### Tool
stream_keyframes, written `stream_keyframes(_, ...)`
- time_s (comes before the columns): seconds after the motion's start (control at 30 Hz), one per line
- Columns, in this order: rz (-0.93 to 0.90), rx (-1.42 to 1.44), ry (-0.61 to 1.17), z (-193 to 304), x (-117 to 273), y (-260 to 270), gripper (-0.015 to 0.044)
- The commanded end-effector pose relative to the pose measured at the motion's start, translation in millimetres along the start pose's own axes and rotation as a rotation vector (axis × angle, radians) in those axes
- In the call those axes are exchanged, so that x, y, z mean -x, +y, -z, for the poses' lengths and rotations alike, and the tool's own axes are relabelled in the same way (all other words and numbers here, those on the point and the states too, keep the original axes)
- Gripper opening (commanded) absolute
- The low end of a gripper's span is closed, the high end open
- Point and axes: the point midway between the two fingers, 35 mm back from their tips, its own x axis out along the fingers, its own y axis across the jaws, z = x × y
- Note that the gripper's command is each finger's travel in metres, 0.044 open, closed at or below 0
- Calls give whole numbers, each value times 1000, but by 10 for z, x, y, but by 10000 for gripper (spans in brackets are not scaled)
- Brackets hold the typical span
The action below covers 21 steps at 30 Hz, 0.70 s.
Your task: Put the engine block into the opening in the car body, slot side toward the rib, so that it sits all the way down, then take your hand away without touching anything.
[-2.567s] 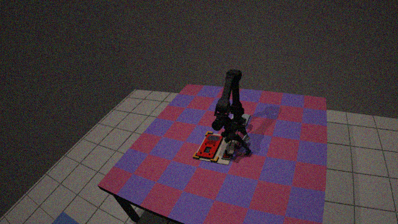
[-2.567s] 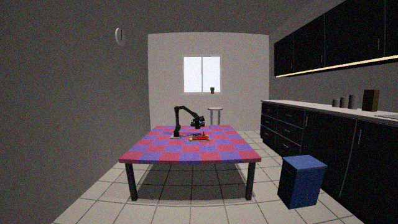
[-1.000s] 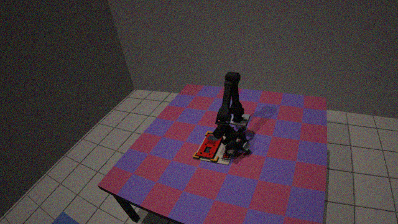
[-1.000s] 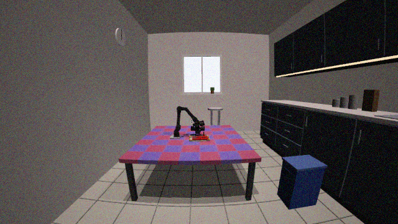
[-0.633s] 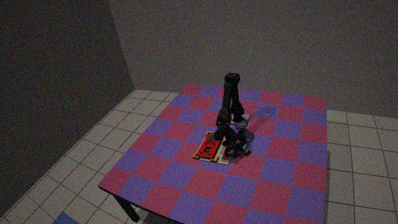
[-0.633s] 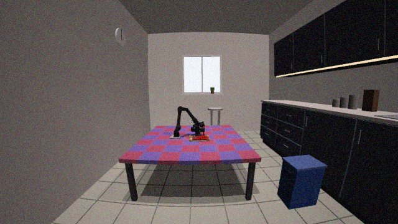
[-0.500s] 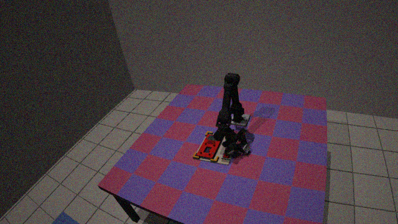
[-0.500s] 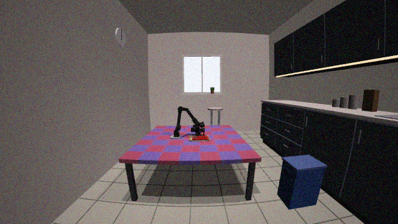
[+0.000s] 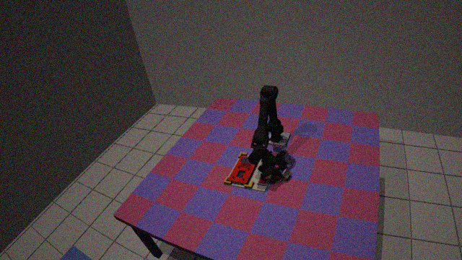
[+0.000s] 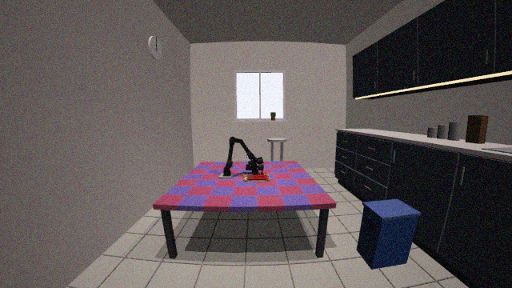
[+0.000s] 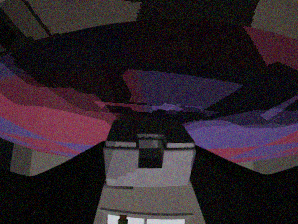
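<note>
Red and violet squares cover the surface (image 9: 234,209) (image 10: 244,202), a table top with dark legs, and the gripper (image 9: 276,172) (image 10: 257,170) (image 11: 148,148) is low over it. Below the table is a floor (image 9: 397,180) (image 10: 224,272) of pale tiles. The room is dim, with grey walls. In the exterior view, a bright window (image 10: 248,96) and a stool (image 10: 277,140) are well behind the gripper. Dark cabinets (image 10: 424,184) stand well to its right in this view, and a blue bin (image 10: 394,236) is nearer to the camera, also to the right.

The gripper is clamped on the engine block (image 11: 172,170). In the wrist view, the block is pale grey, with a darker upper face and a dark slot in the middle of the side that we see. It is between the fingers, so it is not yet released. Which way the slot points to the rib, I cannot tell.

The car body (image 9: 234,176) (image 10: 260,177) is red, with yellow and black corner pieces around it. It lies flat, just to the left of the gripper in the top view, and a dark opening shows in it. A pale plate (image 9: 260,187) is beside the red part, partly hidden by the gripper.
</note>
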Motion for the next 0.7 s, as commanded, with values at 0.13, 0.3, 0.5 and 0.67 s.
stream_keyframes(0.13,16,-35,-10,-83,-37,-46,0)
stream_keyframes(0.3,1,2,1,-4,-6,0,79)
stream_keyframes(0.5,1,2,1,-4,-6,0,236)
stream_keyframes(0.67,1,2,1,-4,-6,0,368)
